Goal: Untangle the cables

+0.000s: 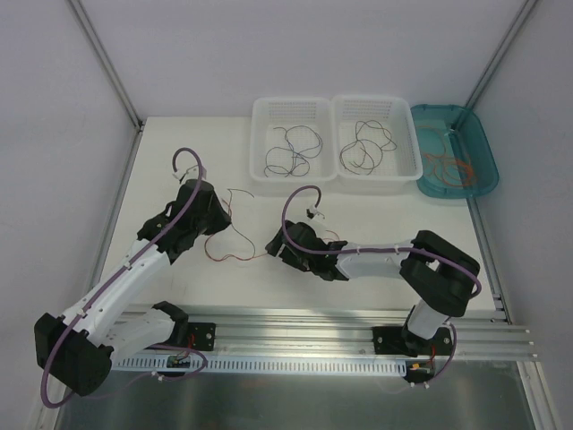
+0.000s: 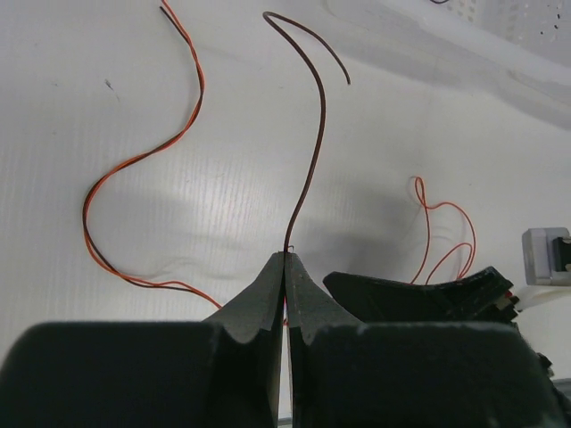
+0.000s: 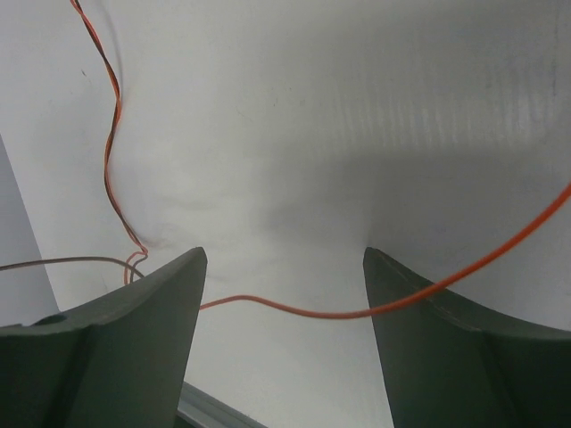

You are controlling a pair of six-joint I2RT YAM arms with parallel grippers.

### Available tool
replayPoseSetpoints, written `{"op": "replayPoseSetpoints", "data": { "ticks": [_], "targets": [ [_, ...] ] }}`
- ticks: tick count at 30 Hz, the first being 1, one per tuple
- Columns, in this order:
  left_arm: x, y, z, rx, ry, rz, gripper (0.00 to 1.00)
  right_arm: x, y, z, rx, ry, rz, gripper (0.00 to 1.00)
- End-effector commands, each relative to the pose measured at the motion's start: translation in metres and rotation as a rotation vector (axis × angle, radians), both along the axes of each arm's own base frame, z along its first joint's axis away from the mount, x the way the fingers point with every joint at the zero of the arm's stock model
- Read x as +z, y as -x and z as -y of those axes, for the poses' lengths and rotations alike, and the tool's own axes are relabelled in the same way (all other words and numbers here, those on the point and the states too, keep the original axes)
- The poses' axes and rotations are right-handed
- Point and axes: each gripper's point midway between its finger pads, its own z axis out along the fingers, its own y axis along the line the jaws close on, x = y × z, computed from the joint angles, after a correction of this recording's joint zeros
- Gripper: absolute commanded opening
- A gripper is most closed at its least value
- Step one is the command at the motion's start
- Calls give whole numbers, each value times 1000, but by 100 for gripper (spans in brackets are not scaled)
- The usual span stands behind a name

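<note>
With the left hand (image 2: 285,259) clamped on the dark cable (image 2: 314,152) and the right hand (image 3: 284,267) spread around the red cable (image 3: 303,313) on the counter (image 1: 206,148), a hasty pull might tighten any snag.

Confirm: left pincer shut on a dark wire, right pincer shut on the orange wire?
One error. The right pincer is open, not shut: the right wrist view shows its jaws wide apart, with the orange wire crossing the gap ungripped. The left pincer is shut on the dark wire, as stated.
</note>
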Motion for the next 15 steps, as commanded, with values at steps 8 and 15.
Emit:
{"op": "replayPoseSetpoints", "data": {
  "ticks": [8,15],
  "targets": [
    [13,2,0,1,36,53,0,19,-25,-11,-56,-119,40,22],
    [2,2,-14,61,-11,53,0,64,-29,57,-80,37,191,1]
  ]
}}
